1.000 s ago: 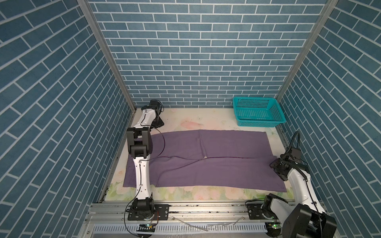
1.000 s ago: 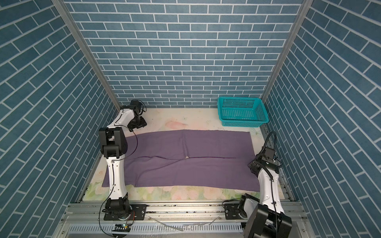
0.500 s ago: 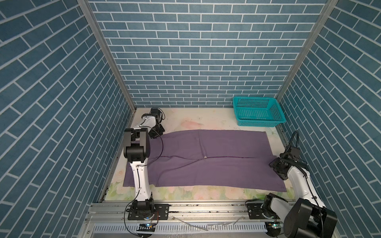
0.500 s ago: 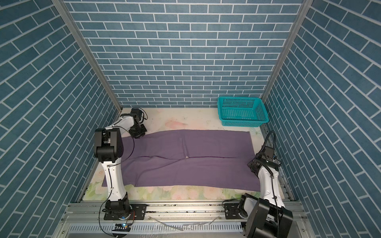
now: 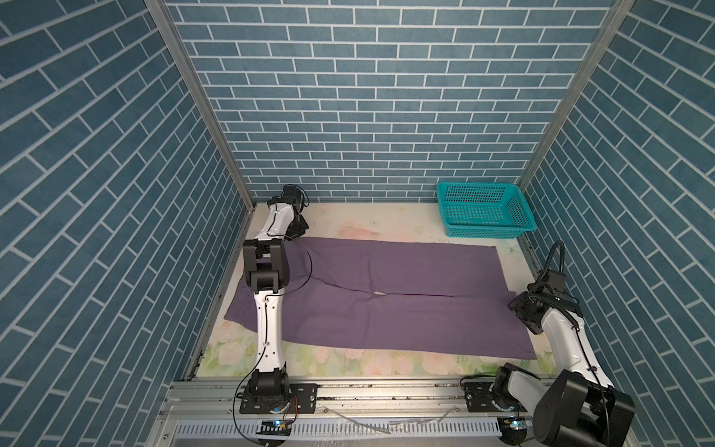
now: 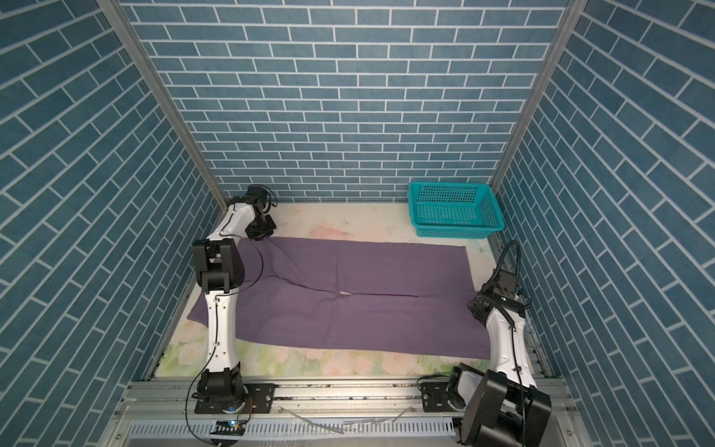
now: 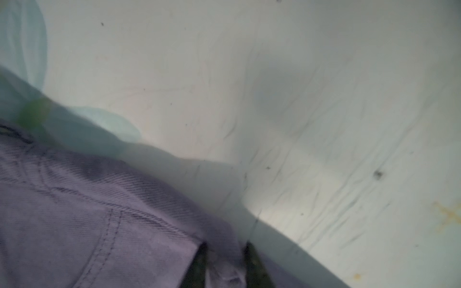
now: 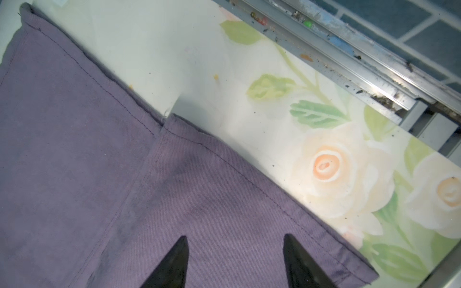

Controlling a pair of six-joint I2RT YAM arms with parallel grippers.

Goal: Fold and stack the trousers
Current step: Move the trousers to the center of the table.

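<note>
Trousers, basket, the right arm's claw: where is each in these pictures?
trousers (image 5: 406, 321): in a top view, middle of the near leg.
basket (image 5: 487, 231): in a top view, its front wall.
right gripper (image 8: 235, 237): right wrist view, midway between its fingertips.

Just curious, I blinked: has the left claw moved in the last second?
Yes. The left gripper dipped to the trousers' far corner, then pulled back toward the back wall.

Teal basket (image 5: 485, 231) sits at far corner of floral tabletop (image 5: 390, 226)
</note>
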